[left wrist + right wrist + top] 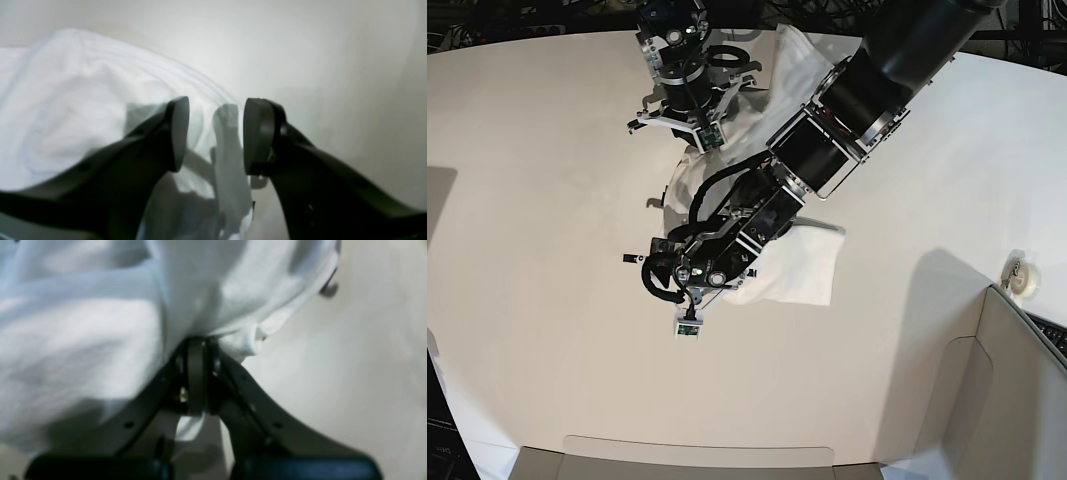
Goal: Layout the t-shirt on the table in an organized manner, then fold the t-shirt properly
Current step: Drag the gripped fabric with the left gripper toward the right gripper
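The white t-shirt [799, 262] lies crumpled on the white table [547, 200], bunched between my two arms in the base view. In the left wrist view my left gripper [215, 133] hangs open over the shirt's edge. A raised fold of the t-shirt [66, 100] stands between its black pads [178, 133] without being clamped. My right gripper [196, 343] is shut on the t-shirt [83, 340], and cloth spills out above its pressed-together fingers. The print is hidden. From the base view, my left gripper [667, 268] sits at the shirt's near left side and my right gripper [692, 145] at its far side.
A grey-beige box panel [1017, 400] stands at the near right corner, with a small round white object [1019, 275] by its top. Another beige panel [697, 462] runs along the near edge. Bare tabletop [333, 66] spreads to the left of my left gripper.
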`<state>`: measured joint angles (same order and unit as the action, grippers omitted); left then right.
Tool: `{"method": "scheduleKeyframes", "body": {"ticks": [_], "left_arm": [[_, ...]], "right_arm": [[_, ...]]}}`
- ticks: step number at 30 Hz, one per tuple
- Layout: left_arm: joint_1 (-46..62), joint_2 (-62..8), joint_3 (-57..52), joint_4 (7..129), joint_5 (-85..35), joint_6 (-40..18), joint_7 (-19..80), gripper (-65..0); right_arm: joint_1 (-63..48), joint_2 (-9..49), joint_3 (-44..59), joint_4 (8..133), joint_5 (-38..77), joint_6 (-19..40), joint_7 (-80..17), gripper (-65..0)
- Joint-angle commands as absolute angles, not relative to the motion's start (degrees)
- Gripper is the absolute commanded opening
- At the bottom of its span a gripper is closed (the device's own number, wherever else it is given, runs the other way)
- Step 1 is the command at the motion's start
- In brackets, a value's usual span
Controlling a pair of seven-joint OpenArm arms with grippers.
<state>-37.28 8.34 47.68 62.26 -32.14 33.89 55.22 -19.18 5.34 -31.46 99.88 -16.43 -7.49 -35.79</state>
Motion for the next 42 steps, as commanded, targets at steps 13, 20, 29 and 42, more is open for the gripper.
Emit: {"method": "scheduleKeyframes", "body": {"ticks": [13,20,29,42], "left_arm": [[-38.81,9.00,51.12,61.85,-32.48,40.00,54.55,-38.3],[-37.41,9.00,51.30,61.58,-32.57,40.00,50.86,-38.3],[-35.91,9.00,51.56,60.44,-32.66,40.00,46.99,-38.3],[-34.68,9.00,51.56,65.36,-32.75,40.00,44.53,-36.5]], "right_arm": [[-19.91,3.30,-36.09,96.04,-20.53,-6.02,-39.43,-65.0],[-19.12,3.56,-37.41,95.87,-20.53,-6.02,-39.43,-65.0],[-17.10,3.56,-41.71,92.26,-20.53,-6.02,-39.52,-65.0],[-16.66,3.56,-42.07,91.47,-20.53,-6.02,-39.52,-65.0]]}}
